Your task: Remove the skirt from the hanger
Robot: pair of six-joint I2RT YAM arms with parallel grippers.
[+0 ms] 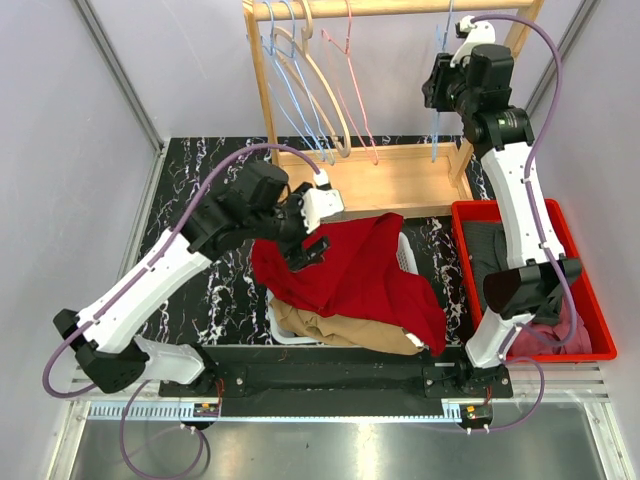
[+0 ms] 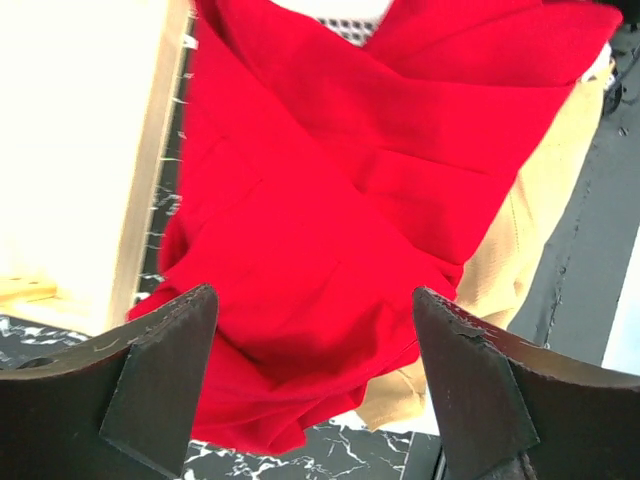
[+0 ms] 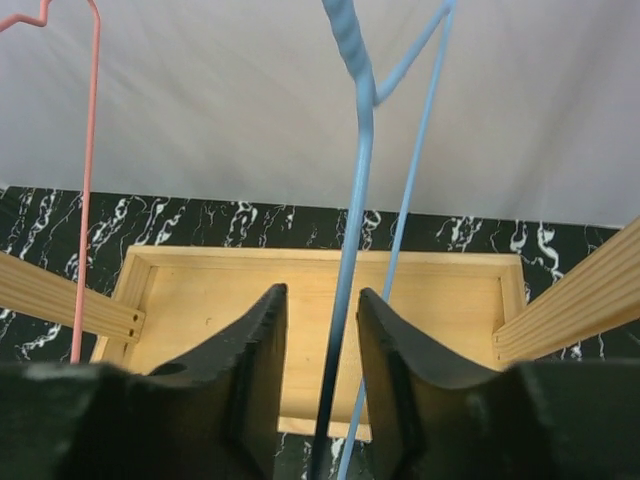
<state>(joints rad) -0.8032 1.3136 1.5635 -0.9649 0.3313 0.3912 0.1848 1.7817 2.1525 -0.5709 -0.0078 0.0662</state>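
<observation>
Lying heaped on the basket (image 1: 406,250), off the blue hanger (image 3: 362,120), the red skirt (image 1: 350,265) sits directly beneath the left gripper (image 2: 312,320), whose jaws are wide and empty. The right gripper (image 3: 320,300), well apart at the rack, stands loosely parted around the hanger's wire.

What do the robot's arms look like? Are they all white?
Not all white. Both the left arm and right arm have white shells with black joints, and a purple cable loops along each. Their fingers are black, chunky wedges.
</observation>
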